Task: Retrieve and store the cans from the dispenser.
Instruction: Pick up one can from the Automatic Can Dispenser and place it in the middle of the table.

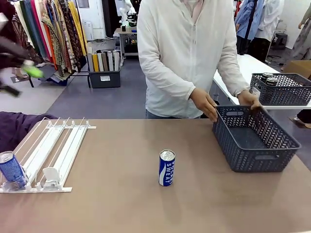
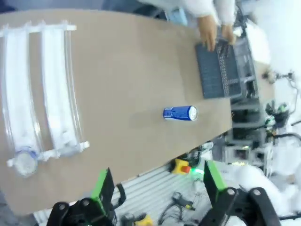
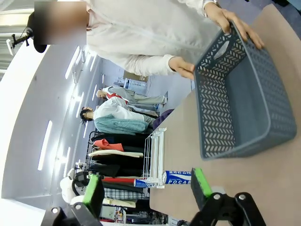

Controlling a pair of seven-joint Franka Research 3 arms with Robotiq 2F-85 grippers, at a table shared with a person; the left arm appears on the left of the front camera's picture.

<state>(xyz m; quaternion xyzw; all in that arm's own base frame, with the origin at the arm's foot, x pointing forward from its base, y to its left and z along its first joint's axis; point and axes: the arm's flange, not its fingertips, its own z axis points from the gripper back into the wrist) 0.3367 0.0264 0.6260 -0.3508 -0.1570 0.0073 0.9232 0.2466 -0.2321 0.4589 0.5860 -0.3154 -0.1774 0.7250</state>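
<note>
Table (image 1: pixel 121 199): white dispenser (image 1: pixel 68 148); blue can (image 1: pixel 166 168); grey basket (image 1: pixel 260 158)

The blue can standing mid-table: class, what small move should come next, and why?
Probably lower the open right gripper toward the blue can. It stands upright and free of anything else, and the empty grey basket, with a person's hand on its rim, waits on that side.

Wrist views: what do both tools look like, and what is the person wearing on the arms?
The left tool and right tool are black two-finger bodies with bright green pads. The person wears long white shirt sleeves.
</note>
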